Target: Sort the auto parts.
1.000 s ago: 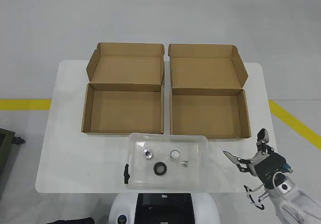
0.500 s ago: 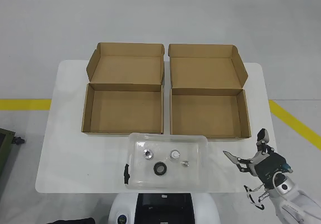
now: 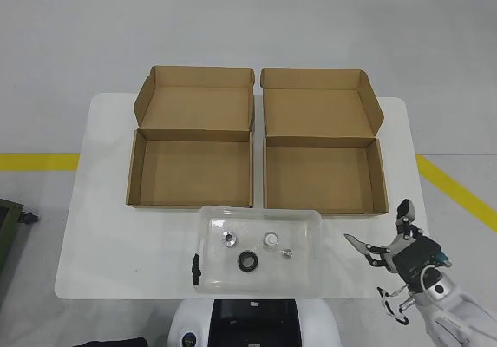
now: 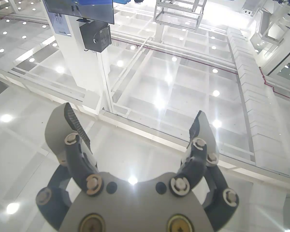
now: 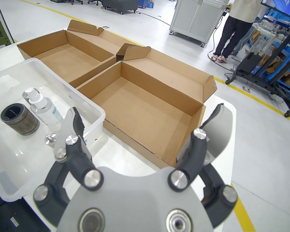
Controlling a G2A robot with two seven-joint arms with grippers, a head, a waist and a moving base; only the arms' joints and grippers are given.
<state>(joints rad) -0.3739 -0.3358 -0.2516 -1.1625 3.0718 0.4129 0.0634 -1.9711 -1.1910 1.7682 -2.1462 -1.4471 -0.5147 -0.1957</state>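
Two cardboard boxes [image 3: 190, 173] behind clear bin [image 3: 261, 212]; right claw [image 3: 378, 223] beside bin.

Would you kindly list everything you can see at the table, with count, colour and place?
table: one, white, under everything
left box: one, brown cardboard, open, far half
right box: one, brown cardboard, open, beside it
bin: one, clear plastic, near edge
cylinder: one, black, in bin
metal ring: one, silver, in bin
bottle: one, clear, white cap, in bin
small metal part: one, silver, in bin
right gripper: one, grey-black, open, near right corner
left gripper: one, grey-black, open, pointing at ceiling
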